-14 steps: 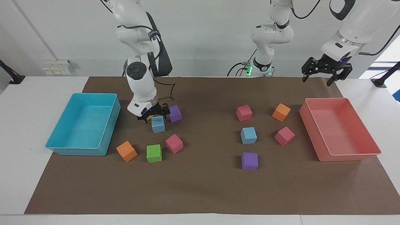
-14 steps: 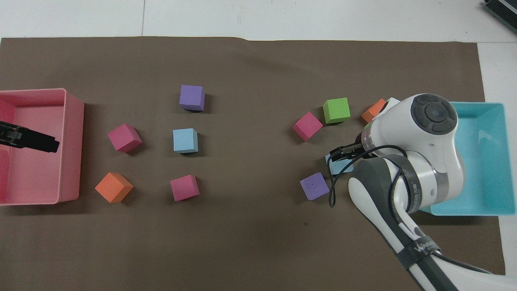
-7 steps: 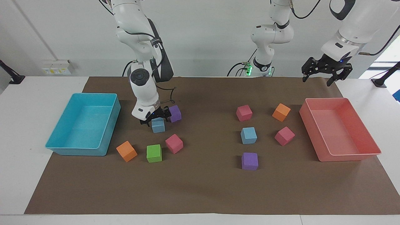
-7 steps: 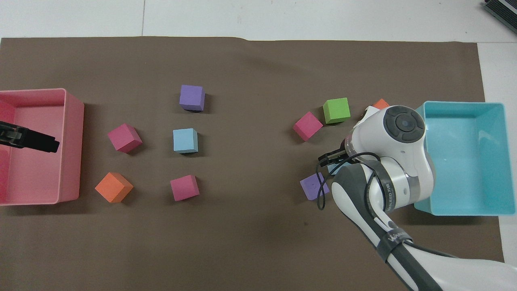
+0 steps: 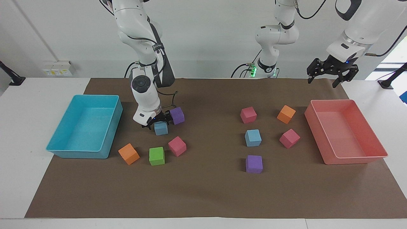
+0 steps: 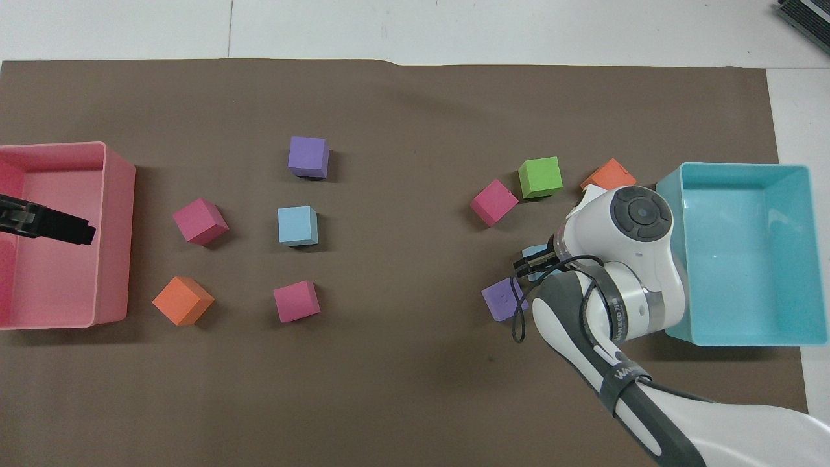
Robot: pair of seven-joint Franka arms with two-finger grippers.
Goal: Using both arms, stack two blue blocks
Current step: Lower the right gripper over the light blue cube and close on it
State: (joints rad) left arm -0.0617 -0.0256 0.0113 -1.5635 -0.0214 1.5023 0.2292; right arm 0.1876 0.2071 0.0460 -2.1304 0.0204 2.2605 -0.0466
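Note:
One blue block (image 5: 161, 129) lies on the brown mat beside a purple cube (image 5: 177, 115), toward the right arm's end. My right gripper (image 5: 156, 122) is low over it, open, with its fingertips at either side of the block's top. The overhead view shows only a sliver of this block (image 6: 533, 253) past the right wrist. The second blue block (image 5: 253, 137) (image 6: 297, 226) sits free among the cubes toward the left arm's end. My left gripper (image 5: 330, 76) waits open, raised over the pink tray.
A turquoise tray (image 5: 109, 127) stands close to the right arm's wrist. Pink (image 5: 177, 146), green (image 5: 156, 156) and orange (image 5: 128, 154) cubes lie farther from the robots than the first blue block. Pink (image 5: 248, 114), orange (image 5: 286, 114), pink (image 5: 289, 138) and purple (image 5: 254, 164) cubes ring the second.
The right wrist has swung away from the turquoise tray and the right gripper has sunk lower onto the blue block. The left arm has not moved.

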